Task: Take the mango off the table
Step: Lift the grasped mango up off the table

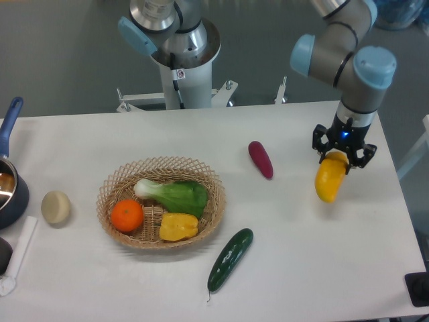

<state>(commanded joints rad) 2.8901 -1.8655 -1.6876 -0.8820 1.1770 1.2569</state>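
A: Over by the right-hand end of the desk [288,268], well to the right of the basket [161,202]: end effector [343,155] pointing straight down, black fingers clamped on the top end of the mango [330,180].

B: Confirmed. Mango hanging nearly upright, tilted a touch, yellow with an orange tint near the fingers. Lower tip close above the white surface; touching or just clear, cannot tell from this angle.

A: Between basket and mango, a dark red elongated vegetable [261,159], lying flat, well apart from both.

B: Just below and right of the basket, a cucumber [230,259] lying on a slant, upper end near the basket rim but not touching.

A: Inside the basket: an orange [127,215] at the left, a yellow bell pepper [178,227] at the front, a leafy green with a white stalk [171,195] across the back.

B: Left of the basket, a pale round lump [55,206] sitting alone. Farther left, at the desk edge, a dark pot [9,194] with a blue handle, partly cut off by the frame.

A: Behind the basket, beyond the far desk edge, the arm's white base column [181,74].

B: Grey arm links with pale blue joint caps arching from there across to the mango side.
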